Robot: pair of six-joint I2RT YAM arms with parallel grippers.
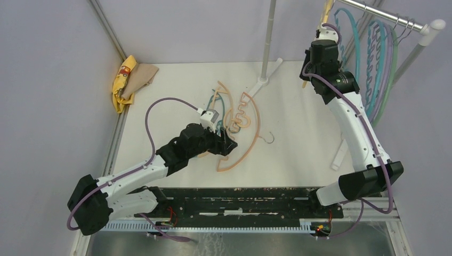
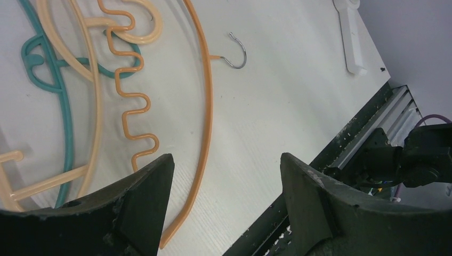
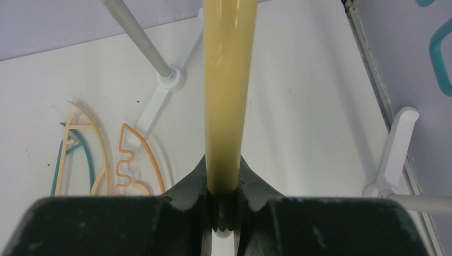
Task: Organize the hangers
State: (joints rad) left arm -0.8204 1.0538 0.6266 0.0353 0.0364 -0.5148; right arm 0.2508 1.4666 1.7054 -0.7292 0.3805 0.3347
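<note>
Several hangers lie in a pile mid-table: an orange one [image 1: 250, 133], a pale tan one [image 1: 226, 93] and a teal one [image 1: 213, 101]. My left gripper [image 1: 226, 143] is open well above the table at the pile's near end. In the left wrist view the orange hanger's [image 2: 205, 106] tip lies between the jaws by the left finger [image 2: 154, 181], my left gripper [image 2: 225, 160] touching nothing. My right gripper [image 1: 322, 33] is raised by the rack rail [image 1: 389, 16], shut on a pale tan hanger [image 3: 226, 96]. Teal, lilac and green hangers [image 1: 376, 58] hang on the rail.
The rack's pole [image 1: 269, 37] and white foot [image 1: 265, 80] stand just behind the pile; another foot [image 1: 339, 154] lies at the right. A yellow-and-tan cloth [image 1: 130, 80] sits at the back left. The black front rail [image 1: 240, 200] runs along the near edge.
</note>
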